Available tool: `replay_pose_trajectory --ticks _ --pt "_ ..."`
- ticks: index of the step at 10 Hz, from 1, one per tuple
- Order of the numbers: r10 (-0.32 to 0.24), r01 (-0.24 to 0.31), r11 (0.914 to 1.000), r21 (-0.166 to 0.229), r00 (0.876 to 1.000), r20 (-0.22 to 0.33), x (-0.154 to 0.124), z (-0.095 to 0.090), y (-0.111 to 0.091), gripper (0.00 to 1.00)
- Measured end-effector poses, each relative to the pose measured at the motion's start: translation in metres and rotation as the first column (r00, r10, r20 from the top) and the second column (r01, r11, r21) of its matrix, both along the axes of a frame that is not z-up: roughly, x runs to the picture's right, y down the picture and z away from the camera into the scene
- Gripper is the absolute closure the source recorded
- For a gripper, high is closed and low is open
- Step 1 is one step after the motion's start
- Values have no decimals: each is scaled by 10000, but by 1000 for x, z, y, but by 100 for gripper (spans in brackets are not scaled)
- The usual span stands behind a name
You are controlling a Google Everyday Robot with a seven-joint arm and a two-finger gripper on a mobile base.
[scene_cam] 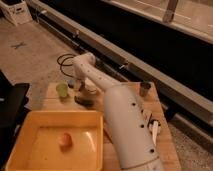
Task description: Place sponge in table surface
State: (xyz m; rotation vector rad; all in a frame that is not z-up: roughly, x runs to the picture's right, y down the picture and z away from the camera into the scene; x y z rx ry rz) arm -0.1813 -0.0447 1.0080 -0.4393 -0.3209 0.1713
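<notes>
Nearest: yellow tub (20,135), orange lump (64,140) inside. Beyond it, sponge (84,101) lay flat on the desk (50,104), not yet picked up. Just above it hung the gripper (80,86), jaws open, nothing held. Closing the jaws on the sponge came next.

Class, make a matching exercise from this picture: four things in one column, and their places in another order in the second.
Things:
1. gripper
2. green cup
3. dark cup
4. orange object

Places:
a. inside the yellow tub
b. far right part of the table surface
c. low over the table, just right of the green cup
d. left part of the table, beyond the tub

Pairs: 1-c, 2-d, 3-b, 4-a
</notes>
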Motion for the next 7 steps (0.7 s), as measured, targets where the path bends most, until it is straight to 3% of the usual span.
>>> replay_pose_trajectory --ticks 3,7 --pt "324 -326 9988 -376 9995 -61 0 11 7 20" --pt "296 -298 9973 -678 9996 -39 -5 21 12 20"
